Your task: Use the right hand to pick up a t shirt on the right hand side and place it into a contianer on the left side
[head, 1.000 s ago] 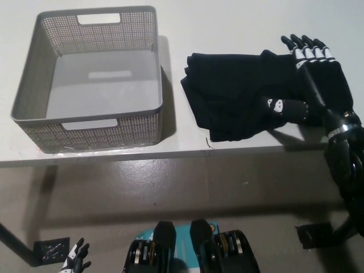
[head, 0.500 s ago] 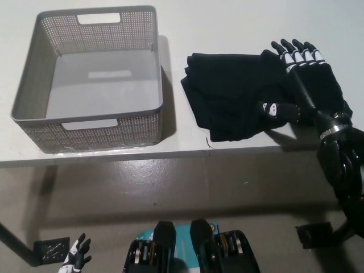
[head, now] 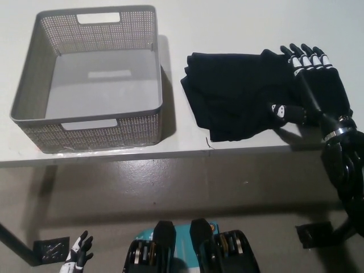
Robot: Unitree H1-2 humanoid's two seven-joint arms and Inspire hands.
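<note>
A black t-shirt (head: pixel 239 94) lies folded, somewhat rumpled, on the right part of a white desk (head: pixel 256 23), its lower edge close to the desk's front edge. The robot's black right hand (head: pixel 313 85) hovers above the shirt's right side, fingers stretched out flat and apart over the cloth's right border, thumb reaching leftward over the fabric (black on black, so the exact line between hand and shirt is hard to trace). The hand is spread wide and holds nothing; the shirt is not lifted or bunched in it.

To the left on the same desk stands a grey basket (head: pixel 34 74) with perforated walls and cut-out handles on its near and far sides. It is empty, its smooth floor bare. A narrow strip of desk separates the basket's right wall from the shirt's left edge; the two do not touch.

The white left hand (head: pixel 77 259) hangs low at the picture's bottom left, below the desk and above the floor, well apart from both basket and shirt. Its dark-tipped fingers look spread apart, with nothing held.
</note>
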